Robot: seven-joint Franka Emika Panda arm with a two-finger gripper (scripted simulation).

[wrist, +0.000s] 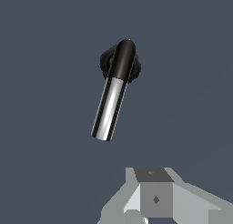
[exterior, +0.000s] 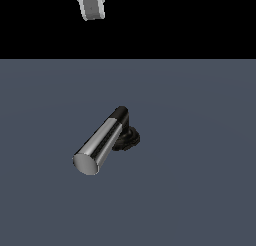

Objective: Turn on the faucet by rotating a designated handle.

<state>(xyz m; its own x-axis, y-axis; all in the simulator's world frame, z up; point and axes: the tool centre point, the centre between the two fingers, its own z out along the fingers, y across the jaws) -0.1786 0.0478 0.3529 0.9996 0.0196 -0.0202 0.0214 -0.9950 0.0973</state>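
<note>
Chrome handle (exterior: 98,142): one smooth shiny cylinder with a flat grey round end face and a black cap at the other end; it lies well apart from the end effector, touched by nothing.
Black base (exterior: 128,138): one lumpy piece joined to the handle near its capped end.
Faucet (wrist: 114,89): one small fixture, handle plus base, resting on the dark grey-blue ground (exterior: 200,190), far below the end effector.
End effector (exterior: 92,9): one, white and grey, hanging high above the faucet at the frame's upper edge; holding nothing, and I cannot tell how wide it stands.
Wrist view: faucet ahead, end effector (wrist: 154,198) clear of it.
</note>
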